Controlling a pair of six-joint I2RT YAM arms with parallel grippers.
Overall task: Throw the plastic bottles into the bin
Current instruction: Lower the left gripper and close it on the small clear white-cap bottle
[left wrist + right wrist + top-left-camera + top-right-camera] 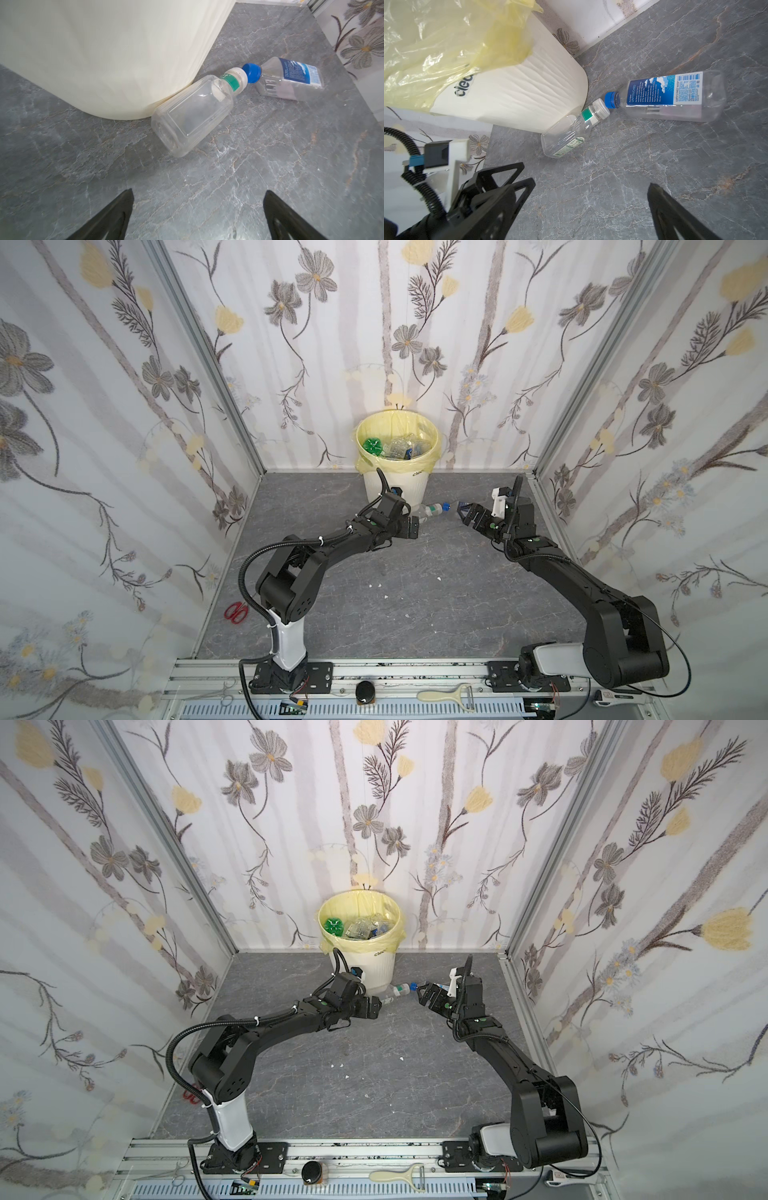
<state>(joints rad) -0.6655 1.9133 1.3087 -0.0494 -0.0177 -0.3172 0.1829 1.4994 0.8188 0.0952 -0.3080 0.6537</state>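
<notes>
Progress: bottles (399,448) seemingly mostly in bin (411,489) | remaining: white-capped bottle (193,112), blue-capped bottle (291,81) on table (374,614) | left claw (198,191), right claw (462,515) apart, empty

Cream bin (395,489), yellow bag (415,467), blue-capped bottle (291,81), grey marbled table (415,572)

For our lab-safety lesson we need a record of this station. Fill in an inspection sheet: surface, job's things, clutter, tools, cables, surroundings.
Surface: grey marbled tabletop with white scraps.
Job's things: bin at back wall, bottles inside; white-capped bottle lying against its base; blue-capped bottle beside it, caps touching.
Clutter: red scissors near left arm; peeler, black knob by front rail.
Tools: left tool open, empty; right tool likewise.
Cables: black conduit along left arm.
Surroundings: floral wallpaper walls.
</notes>
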